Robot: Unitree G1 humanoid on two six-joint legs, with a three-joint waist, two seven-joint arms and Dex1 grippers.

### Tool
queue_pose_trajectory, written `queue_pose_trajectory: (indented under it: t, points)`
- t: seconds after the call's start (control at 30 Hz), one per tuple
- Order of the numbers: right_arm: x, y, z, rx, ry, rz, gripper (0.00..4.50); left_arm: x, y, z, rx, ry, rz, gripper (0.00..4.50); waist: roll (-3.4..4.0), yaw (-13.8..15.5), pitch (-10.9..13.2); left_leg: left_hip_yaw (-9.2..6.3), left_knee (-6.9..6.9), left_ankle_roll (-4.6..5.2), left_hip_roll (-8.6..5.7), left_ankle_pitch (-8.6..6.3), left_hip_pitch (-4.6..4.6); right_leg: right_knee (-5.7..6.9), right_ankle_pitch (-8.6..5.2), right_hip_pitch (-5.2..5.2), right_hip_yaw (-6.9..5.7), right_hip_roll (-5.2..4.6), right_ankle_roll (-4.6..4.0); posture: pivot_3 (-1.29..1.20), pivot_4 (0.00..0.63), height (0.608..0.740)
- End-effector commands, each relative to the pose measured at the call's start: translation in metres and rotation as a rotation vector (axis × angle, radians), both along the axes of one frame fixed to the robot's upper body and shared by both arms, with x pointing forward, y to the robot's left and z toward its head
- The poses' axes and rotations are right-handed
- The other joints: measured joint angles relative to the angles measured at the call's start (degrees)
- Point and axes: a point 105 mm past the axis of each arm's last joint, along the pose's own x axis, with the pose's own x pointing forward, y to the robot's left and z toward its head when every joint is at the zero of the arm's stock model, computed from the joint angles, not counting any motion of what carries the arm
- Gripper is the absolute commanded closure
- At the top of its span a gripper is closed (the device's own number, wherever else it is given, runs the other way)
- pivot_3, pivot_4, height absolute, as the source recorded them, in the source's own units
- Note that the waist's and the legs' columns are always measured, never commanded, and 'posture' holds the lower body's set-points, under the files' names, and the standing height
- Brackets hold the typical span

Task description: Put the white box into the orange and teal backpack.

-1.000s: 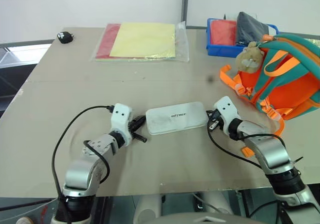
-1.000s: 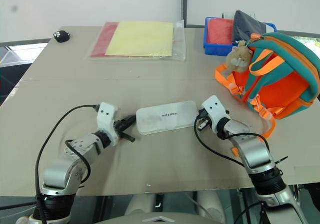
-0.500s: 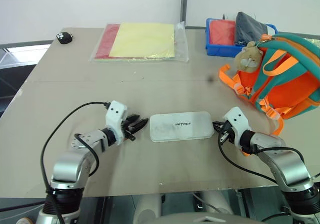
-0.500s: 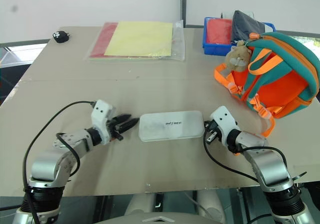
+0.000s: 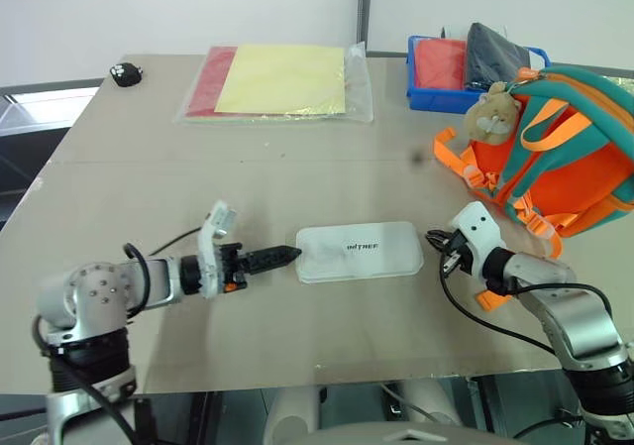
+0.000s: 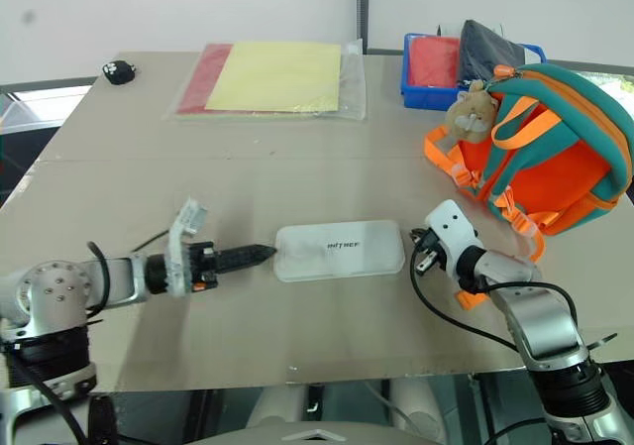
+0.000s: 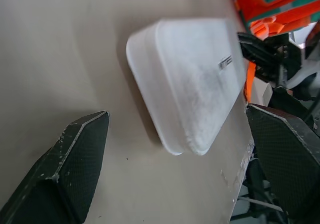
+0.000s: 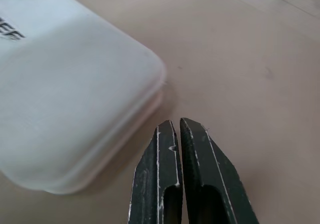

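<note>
Left gripper wide open facing white box, apparently untouched; right gripper closed, empty.

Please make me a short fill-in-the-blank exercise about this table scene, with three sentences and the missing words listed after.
1. The white box lies flat on the table, between the two ____.
2. The left gripper has its jaws ____.
3. The right gripper has its jaws ____.
4. The blue tray stands behind the orange and teal ____.

Missing words: grippers; open; shut; backpack
</note>
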Motion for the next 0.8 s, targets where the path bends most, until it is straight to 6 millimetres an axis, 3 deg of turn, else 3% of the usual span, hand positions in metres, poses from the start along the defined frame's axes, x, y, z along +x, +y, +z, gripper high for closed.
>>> queue_pose_trajectory:
  t: [0.03, 0.2, 0.3, 0.4, 0.57, 0.6, 0.67, 0.8]
  points:
    - [0.0, 0.016, 0.006, -0.028, -0.043, 0.084, 4.5, -0.003, -0.013, -0.016, 0.019, 0.059, -0.008, 0.04, 0.09, 0.11, -0.05, 0.03, 0.01, 0.0, -0.02, 0.0, 0.03, 0.0, -0.01, 0.03, 0.04, -0.02, -0.01, 0.0, 0.15, 0.74]
    - [0.0, 0.047, -0.002, 0.038, 0.002, 0.173, 4.5, 0.004, -0.042, -0.015, -0.059, 0.05, -0.045, 0.04, 0.09, 0.58, -0.16, -0.01, 0.16, 0.01, -0.1, 0.0, 0.1, -0.02, -0.1, 0.21, 0.02, -0.08, -0.19, 0.0, 0.15, 0.74]
    - [0.003, 0.048, -0.002, 0.038, -0.007, 0.171, 4.5, 0.004, -0.045, -0.014, -0.078, 0.044, -0.041, 0.04, 0.07, 0.59, -0.17, -0.04, 0.21, 0.02, -0.13, 0.01, 0.1, -0.02, -0.09, 0.24, 0.04, -0.07, -0.19, 0.0, 0.15, 0.74]
    - [0.005, 0.046, 0.003, 0.053, -0.025, 0.158, 4.5, 0.005, -0.045, -0.01, -0.109, 0.036, -0.034, 0.73, 0.08, 0.49, -0.17, -0.05, 0.19, 0.01, -0.12, 0.01, 0.1, -0.02, -0.09, 0.24, 0.04, -0.07, -0.19, 0.0, 0.15, 0.74]
    - [0.006, 0.04, 0.008, 0.084, -0.036, 0.134, 4.5, 0.008, -0.043, -0.006, -0.138, 0.022, -0.01, 2.91, 0.04, 0.44, -0.18, -0.11, 0.14, 0.0, -0.12, 0.0, 0.02, -0.02, -0.08, 0.18, -0.02, -0.06, -0.16, 0.0, 0.15, 0.74]
    - [0.007, 0.037, 0.016, 0.147, -0.035, 0.108, 4.5, 0.009, -0.042, -0.004, -0.141, 0.014, -0.006, 3.2, 0.03, 0.42, -0.18, -0.11, 0.14, 0.0, -0.12, 0.0, 0.02, -0.02, -0.08, 0.19, -0.01, -0.06, -0.16, 0.0, 0.15, 0.74]
    - [0.005, 0.022, 0.03, 0.207, -0.073, 0.055, 4.5, 0.012, -0.041, 0.006, -0.185, -0.023, 0.016, 3.36, 0.04, 0.3, -0.18, -0.11, 0.14, 0.01, -0.12, 0.01, 0.04, -0.02, -0.09, 0.19, 0.0, -0.05, -0.19, 0.0, 0.15, 0.74]
    - [-0.014, -0.01, 0.07, 0.331, -0.189, -0.065, 2.83, 0.022, -0.038, 0.026, -0.257, -0.124, 0.068, 3.37, 0.07, 0.62, -0.1, -0.15, 0.15, 0.01, -0.13, 0.0, -0.06, -0.04, -0.07, 0.18, -0.01, -0.07, -0.14, 0.0, 0.15, 0.74]
